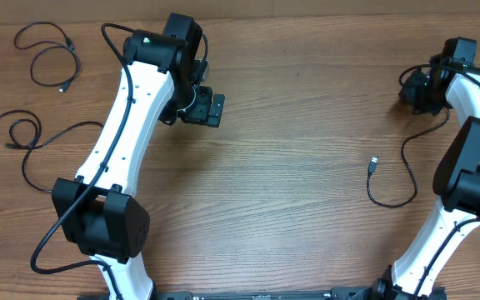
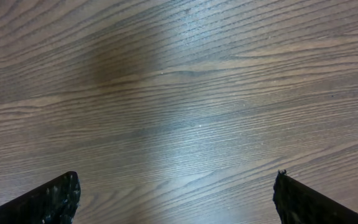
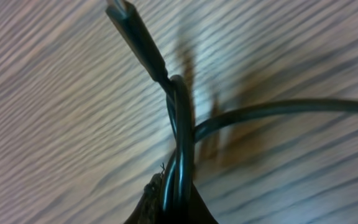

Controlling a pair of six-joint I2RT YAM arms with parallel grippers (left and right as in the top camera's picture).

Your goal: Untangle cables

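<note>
Worktop (image 1: 290, 192): wood-grain surface carrying three separate thin black cables.

Right jaws: pressed together, pinching the held cable (image 3: 179, 124). In the right wrist view two strands of this cable run side by side up out of the jaws at 6 o'clock. One strand ends in a black plug (image 3: 132, 34) toward 11 o'clock. A further length leaves the pinch point toward 3 o'clock, above the wood. In the overhead view these jaws sit at the 2 o'clock area of the worktop. The held cable (image 1: 388, 205) hangs down from them toward 7 o'clock, curls into a loop and ends in a silvery-tipped plug (image 1: 374, 162) lying on the wood.

Left jaws: spread wide. In the left wrist view the fingertips (image 2: 48, 202) appear at 7 and 5 o'clock, with only bare wood between them. No cable lies near them.

10 o'clock cable (image 1: 38, 24): loosely coiled on the wood, well apart from both jaws.

9 o'clock cable (image 1: 65, 132): loose loops beside the left arm (image 1: 132, 108).
</note>
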